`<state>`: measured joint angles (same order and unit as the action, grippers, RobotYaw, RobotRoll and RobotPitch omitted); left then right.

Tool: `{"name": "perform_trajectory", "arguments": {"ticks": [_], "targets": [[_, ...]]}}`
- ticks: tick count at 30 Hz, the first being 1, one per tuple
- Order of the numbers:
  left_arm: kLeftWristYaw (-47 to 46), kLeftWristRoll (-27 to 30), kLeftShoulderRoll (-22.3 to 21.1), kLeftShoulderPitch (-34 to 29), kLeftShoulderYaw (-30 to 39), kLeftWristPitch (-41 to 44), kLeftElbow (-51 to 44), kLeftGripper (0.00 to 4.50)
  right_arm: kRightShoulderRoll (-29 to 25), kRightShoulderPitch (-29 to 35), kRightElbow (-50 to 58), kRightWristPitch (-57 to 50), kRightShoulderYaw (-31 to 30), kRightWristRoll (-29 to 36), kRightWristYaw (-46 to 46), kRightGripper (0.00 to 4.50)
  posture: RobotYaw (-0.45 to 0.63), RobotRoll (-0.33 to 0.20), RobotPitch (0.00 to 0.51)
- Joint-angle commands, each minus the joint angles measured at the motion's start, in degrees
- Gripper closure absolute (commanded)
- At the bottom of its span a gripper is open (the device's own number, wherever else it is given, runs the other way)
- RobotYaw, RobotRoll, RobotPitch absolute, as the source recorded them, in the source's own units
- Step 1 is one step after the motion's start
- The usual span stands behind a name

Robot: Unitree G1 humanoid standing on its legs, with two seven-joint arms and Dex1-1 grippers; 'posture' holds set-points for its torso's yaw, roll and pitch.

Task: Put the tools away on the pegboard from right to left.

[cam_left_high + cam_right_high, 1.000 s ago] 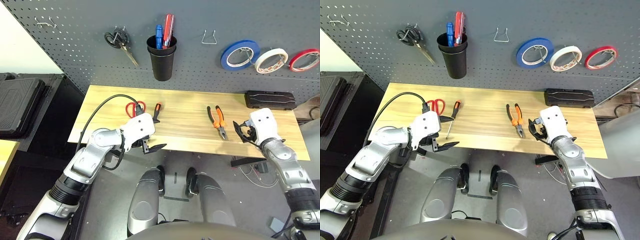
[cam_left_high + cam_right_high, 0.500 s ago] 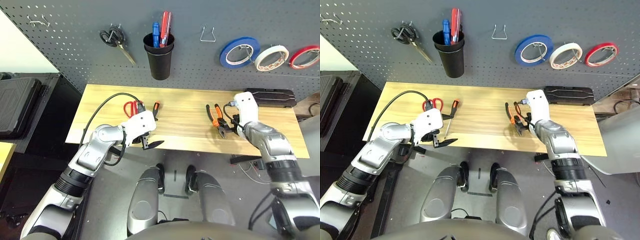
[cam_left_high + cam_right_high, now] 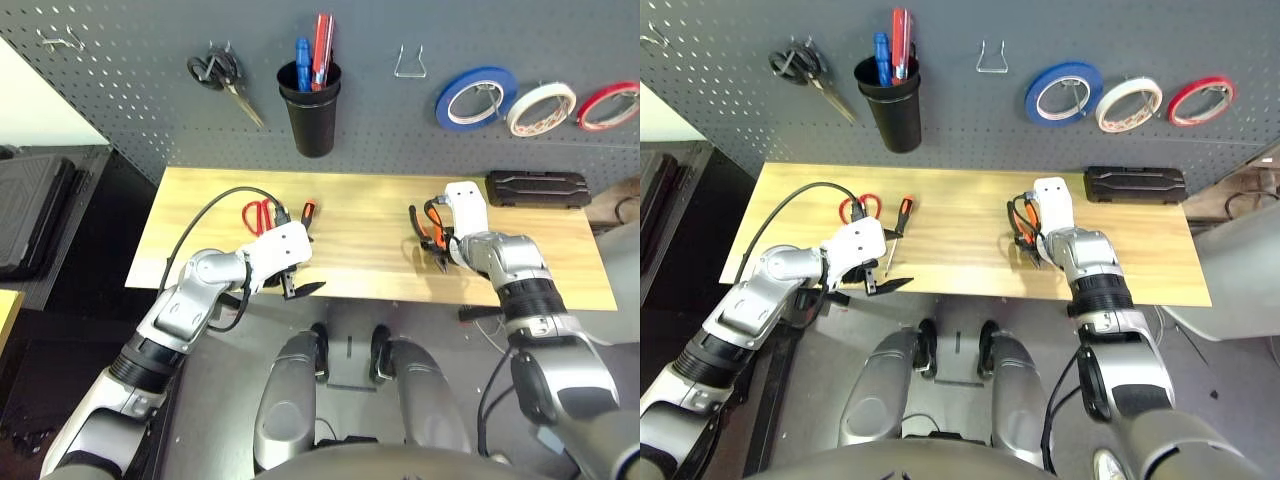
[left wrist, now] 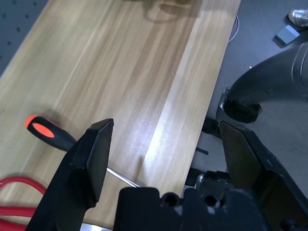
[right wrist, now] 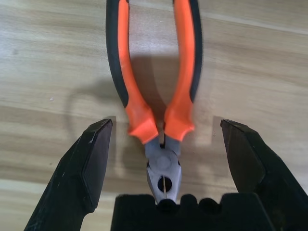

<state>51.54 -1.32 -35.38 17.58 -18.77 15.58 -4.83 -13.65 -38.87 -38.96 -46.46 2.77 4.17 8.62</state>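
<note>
Pliers point(image 5: 155, 96): your landmark. They lie flat on the wooden surface point(image 3: 360, 255), towards its right half, handles pointing at the pegboard point(image 3: 150, 60), steel nose towards the near edge.
Right hand point(image 5: 163, 159): released, fingers spread wide, one on each side of the pliers' neck; from the wrist view you cannot tell whether either finger touches them yet.
Left hand point(image 3: 298, 290): also released and holding nothing, well to the left of the pliers at the near edge.
How the pliers will handle: judge them stiff, fairly heavy for their size and weighted towards the steel nose. The rubbery orange-and-black handles should grip well; the bare metal would be slippery.
Where to take hold: close across both handles just above the pivot, so the weight sits close to your fingers and the handles cannot splay.
Risk: gripped too far up the handles, the nose may swing down.
Hook point(image 3: 409, 63): the bare wire hook on the pegboard, up and slightly left of the pliers, looks the likely home.
Other tools: screwdriver point(image 3: 305, 220) and red-handled scissors point(image 3: 260, 214) lie far left of the pliers; the cream-white tape roll point(image 3: 541, 108) already hangs up and to their right.
</note>
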Motion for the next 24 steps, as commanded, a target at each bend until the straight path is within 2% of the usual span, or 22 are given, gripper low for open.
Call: {"name": "perform_trajectory", "arguments": {"ticks": [1, 10, 13, 15, 16, 21, 24], "targets": [[0.8, -0.6, -0.5, -1.1, -0.9, 1.1, -1.5, 0.0, 0.4, -1.6, -7.4, 4.2, -1.1, -1.4, 0.8, 0.02, 0.19, 0.0, 0.341], [0.8, -0.2, -1.7, -2.7, -0.5, 4.1, -5.0, 0.0, 1.8, -6.2, -19.5, 9.7, -2.1, -3.2, 1.8, 0.02, 0.22, 0.0, 0.363], [0.7, -0.1, -1.9, -3.0, -0.3, 4.9, -5.6, 0.0, 1.9, -6.5, -20.1, 9.2, -2.1, -3.3, 1.8, 0.93, 0.22, 0.0, 0.361], [0.5, -0.3, -1.8, -2.9, -0.3, 5.0, -5.4, 0.0, 1.6, -6.2, -19.8, 9.0, -2.2, -3.4, 1.9, 1.69, 0.22, 0.0, 0.357], [0.4, -0.5, -1.7, -2.8, -0.4, 4.9, -5.1, 0.0, 1.4, -6.0, -19.5, 9.0, -2.3, -3.5, 2.0, 1.85, 0.22, 0.0, 0.357], [-0.2, -1.0, -0.9, -1.8, -0.6, 4.0, -3.5, 0.0, 0.4, -4.5, -15.9, 8.4, -1.7, -3.1, 2.2, 1.85, 0.21, 0.0, 0.35], [-0.7, -1.1, -0.4, -1.2, -0.4, 3.0, -2.2, 0.0, -0.5, -2.0, -9.7, 8.3, -1.9, -2.8, 3.9, 1.85, 0.21, 0.0, 0.335]]}}
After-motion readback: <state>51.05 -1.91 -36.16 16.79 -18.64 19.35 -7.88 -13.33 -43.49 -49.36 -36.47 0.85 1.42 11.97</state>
